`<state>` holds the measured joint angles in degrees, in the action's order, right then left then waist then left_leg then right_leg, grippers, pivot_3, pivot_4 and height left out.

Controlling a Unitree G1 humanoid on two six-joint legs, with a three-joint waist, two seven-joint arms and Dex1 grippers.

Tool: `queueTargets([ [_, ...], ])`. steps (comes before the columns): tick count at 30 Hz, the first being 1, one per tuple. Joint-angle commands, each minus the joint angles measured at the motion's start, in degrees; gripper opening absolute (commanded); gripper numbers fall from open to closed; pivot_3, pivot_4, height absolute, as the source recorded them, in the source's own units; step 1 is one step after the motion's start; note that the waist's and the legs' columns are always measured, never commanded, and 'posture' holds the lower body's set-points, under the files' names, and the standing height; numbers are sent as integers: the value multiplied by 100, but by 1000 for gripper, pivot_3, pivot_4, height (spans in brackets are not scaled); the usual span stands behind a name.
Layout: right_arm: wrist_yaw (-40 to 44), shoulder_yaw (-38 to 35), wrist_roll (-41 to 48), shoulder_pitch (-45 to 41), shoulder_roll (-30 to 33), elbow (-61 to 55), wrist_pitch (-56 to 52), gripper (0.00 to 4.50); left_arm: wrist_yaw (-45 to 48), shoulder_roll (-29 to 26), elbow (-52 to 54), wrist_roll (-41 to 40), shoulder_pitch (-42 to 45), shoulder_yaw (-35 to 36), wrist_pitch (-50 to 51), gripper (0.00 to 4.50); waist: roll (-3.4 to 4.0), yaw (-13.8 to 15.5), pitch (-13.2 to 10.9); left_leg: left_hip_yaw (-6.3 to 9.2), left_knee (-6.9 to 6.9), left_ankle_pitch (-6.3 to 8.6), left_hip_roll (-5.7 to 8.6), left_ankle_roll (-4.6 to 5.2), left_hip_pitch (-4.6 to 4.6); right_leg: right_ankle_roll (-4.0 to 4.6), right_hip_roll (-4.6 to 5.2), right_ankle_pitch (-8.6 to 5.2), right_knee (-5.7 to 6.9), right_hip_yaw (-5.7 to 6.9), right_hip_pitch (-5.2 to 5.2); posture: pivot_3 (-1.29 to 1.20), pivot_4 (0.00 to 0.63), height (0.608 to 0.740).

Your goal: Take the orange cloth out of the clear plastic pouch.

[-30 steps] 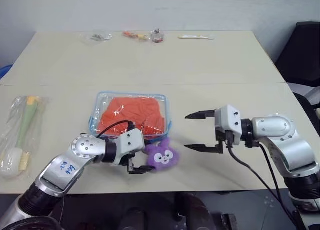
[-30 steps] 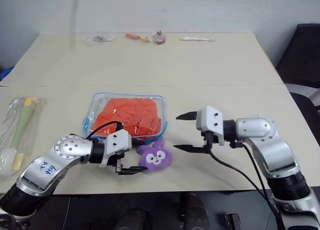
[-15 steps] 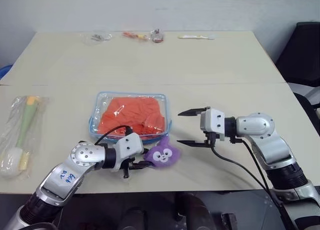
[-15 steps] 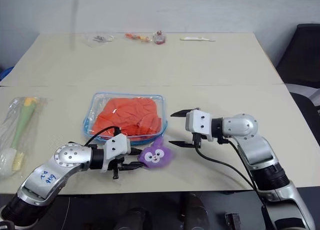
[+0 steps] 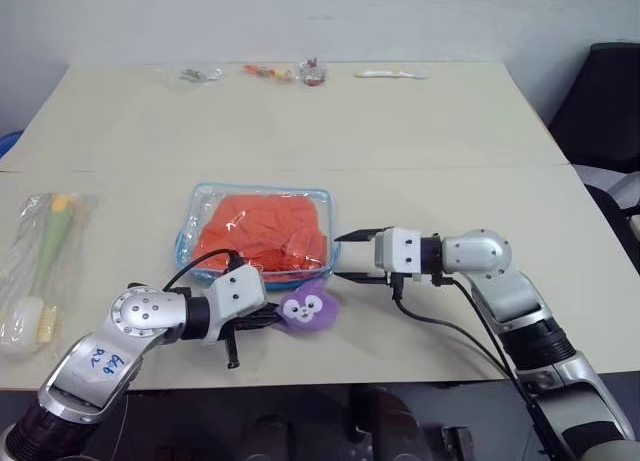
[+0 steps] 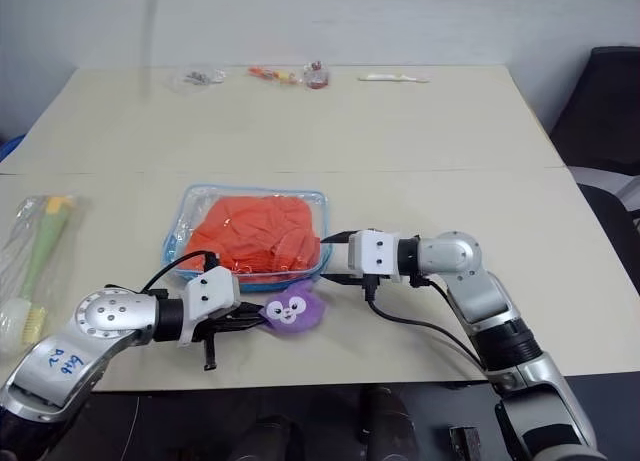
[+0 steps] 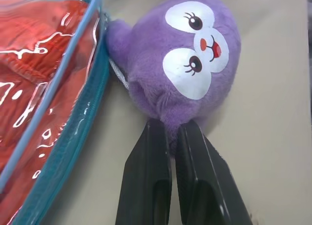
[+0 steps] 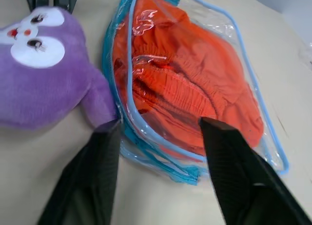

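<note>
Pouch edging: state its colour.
Light blue, running around the clear plastic pouch; the right wrist view shows it best.

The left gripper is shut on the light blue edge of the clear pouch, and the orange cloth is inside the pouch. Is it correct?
Not quite. The left gripper is shut on the purple plush, not on the pouch edge; the left wrist view shows this. The orange cloth is indeed inside the clear pouch.

— What sort of place is this?
— It looks like an office or a lab room: two plain beige tables (image 5: 300, 121) pushed edge to edge against a bare pale wall (image 5: 300, 16).
— Anything else?
— A black office chair (image 5: 605, 106) stands past the tables' far right corner.
</note>
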<state>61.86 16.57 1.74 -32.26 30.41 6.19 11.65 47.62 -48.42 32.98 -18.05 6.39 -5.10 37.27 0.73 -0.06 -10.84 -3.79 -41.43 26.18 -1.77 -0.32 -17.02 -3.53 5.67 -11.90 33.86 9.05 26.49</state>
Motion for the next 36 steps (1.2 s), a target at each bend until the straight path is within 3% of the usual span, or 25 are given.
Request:
queueTargets([
  [1, -83, 22, -79, -50, -74, 105, 300, 2571, 9, -33, 200, -51, 15, 113, -35, 0, 0, -8, 0, 1, -1, 0, 0, 0, 0, 0, 0, 0, 0, 0, 0, 0, 150, 740],
  [12, -381, 171, -381, -190, -436, 436, 661, 2571, -31, 44, 236, -1, 114, -10, -20, 0, 1, -16, 0, 0, 0, 0, -1, 0, -1, 0, -1, 0, 2, -1, 0, 0, 150, 740],
  [15, -587, 216, -602, -281, -553, 724, 760, 1999, -50, 71, 259, 1, 156, -56, 2, 0, 1, -16, 0, 1, 0, 0, -1, 0, -1, 0, 0, 0, 2, -1, 0, 0, 150, 740],
  [21, -506, 229, -518, -320, -599, 921, 932, 58, -83, 98, 276, -13, 180, -49, 32, 0, 2, -26, -1, 0, 0, 0, -1, 0, -1, 0, -1, 0, 2, -1, 1, 0, 150, 740],
  [32, -195, 152, -309, -262, -378, 858, 1113, 58, -67, -48, 156, 86, -97, 190, -134, 0, 2, -17, -1, 3, 0, 0, -2, 0, 0, 0, 0, 0, 1, 0, 1, 0, 150, 740],
  [36, -91, -16, -177, -331, -164, 946, 1309, 58, 83, -321, 63, 3, -551, 870, -272, 0, 5, -28, -3, 5, 1, 0, -5, 0, 0, 1, 0, -1, 0, 1, 2, 0, 150, 740],
])
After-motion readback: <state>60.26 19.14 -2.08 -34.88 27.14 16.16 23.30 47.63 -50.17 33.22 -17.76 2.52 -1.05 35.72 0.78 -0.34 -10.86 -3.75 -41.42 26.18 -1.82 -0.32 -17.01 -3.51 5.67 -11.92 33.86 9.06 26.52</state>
